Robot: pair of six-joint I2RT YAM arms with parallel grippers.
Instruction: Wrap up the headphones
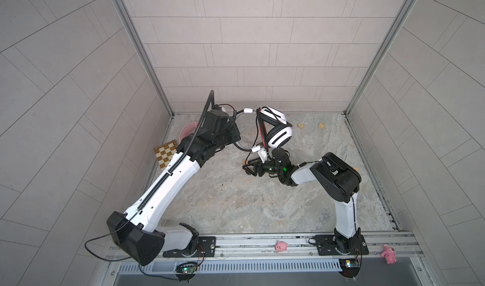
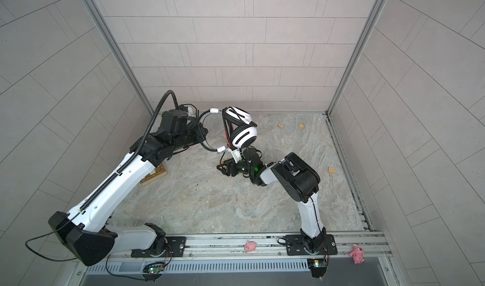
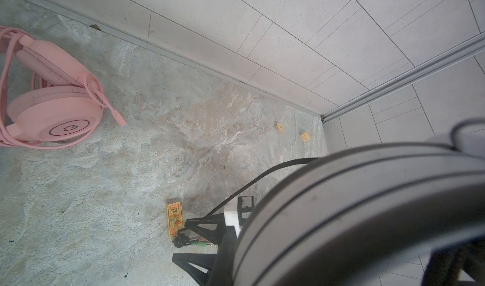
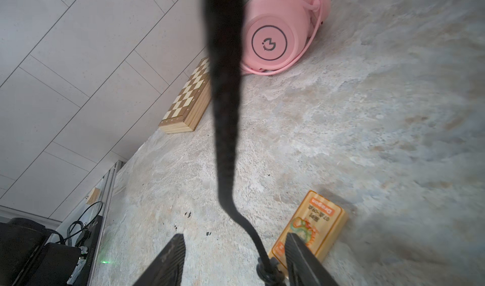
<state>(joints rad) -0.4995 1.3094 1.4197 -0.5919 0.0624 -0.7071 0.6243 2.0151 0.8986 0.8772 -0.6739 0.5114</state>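
The left gripper (image 1: 234, 131) is clamped on the curved headband of the white-and-black headphones (image 1: 279, 136). They hang, glossy-shelled with padded black cushions, above the marbled, stone-look surface (image 1: 236, 206) near the middle of its far edge. Their thin black cable (image 4: 225, 114) drops between the ribbed fingers of the right gripper (image 4: 234, 236), which are spread apart and grip nothing. The matte pink headphones (image 3: 55, 114), cord looped round them, lie at the far left corner, a ringed emblem on one cup. A wooden block (image 4: 312, 224) reads "Dragon".
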